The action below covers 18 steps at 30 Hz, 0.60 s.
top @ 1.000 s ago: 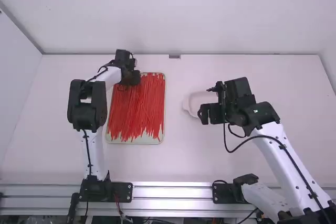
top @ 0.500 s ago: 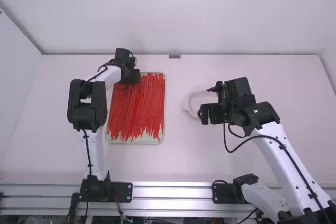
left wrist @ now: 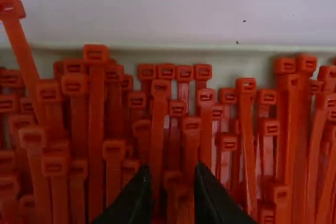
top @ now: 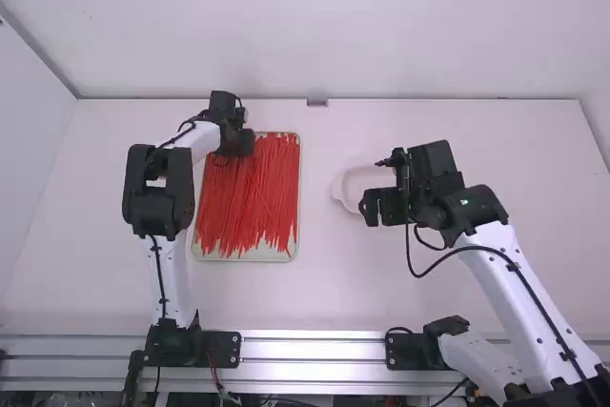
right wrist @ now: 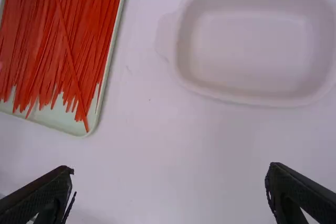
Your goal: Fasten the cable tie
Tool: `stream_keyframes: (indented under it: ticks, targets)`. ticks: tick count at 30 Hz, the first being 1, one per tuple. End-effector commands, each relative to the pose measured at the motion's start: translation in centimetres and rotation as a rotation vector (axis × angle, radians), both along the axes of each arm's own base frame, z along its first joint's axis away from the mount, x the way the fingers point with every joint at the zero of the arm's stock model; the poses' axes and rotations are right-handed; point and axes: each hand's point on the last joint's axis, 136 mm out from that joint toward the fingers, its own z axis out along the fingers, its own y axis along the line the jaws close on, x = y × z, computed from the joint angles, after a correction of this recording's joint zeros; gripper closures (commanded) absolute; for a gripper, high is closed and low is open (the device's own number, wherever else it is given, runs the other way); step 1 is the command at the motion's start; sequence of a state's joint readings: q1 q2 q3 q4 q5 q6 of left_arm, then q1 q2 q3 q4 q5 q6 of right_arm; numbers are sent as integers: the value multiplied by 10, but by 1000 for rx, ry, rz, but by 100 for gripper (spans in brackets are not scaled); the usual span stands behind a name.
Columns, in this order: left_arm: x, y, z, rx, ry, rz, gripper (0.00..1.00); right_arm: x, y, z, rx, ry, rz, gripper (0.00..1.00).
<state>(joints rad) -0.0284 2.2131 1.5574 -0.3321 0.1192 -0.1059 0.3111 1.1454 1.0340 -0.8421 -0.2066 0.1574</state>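
Note:
A heap of orange-red cable ties (top: 250,195) lies on a pale tray (top: 238,254) left of the table's middle. My left gripper (top: 232,140) is down at the tray's far end, among the tie heads (left wrist: 157,85). Its own view shows the gripper (left wrist: 170,182) nearly shut, its two black fingers still apart around a few ties of the heap. My right gripper (top: 381,205) hangs open above the bare table, at the near right edge of a white dish (top: 345,186). Nothing is between the right gripper's (right wrist: 170,192) wide-spread fingers.
The white dish (right wrist: 252,45) is empty and stands just right of the tray (right wrist: 58,121), with a strip of bare table between them. White walls close off the table's far and left sides. A metal rail runs along the near edge.
The left gripper has shifted very slightly at the tray's far end. The right arm has not moved.

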Motion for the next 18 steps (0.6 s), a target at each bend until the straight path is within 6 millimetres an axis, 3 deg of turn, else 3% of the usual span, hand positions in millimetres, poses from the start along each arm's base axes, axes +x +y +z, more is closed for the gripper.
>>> stream_keyframes:
  ticks: [1, 18]
  targets:
    - [-5, 0, -9, 12, 23, -9, 79, 5, 1, 10, 9, -22, -2, 2]
    - [-7, -1, -10, 17, 30, -26, 96, 5, 1, 10, 8, -24, 1, 2]
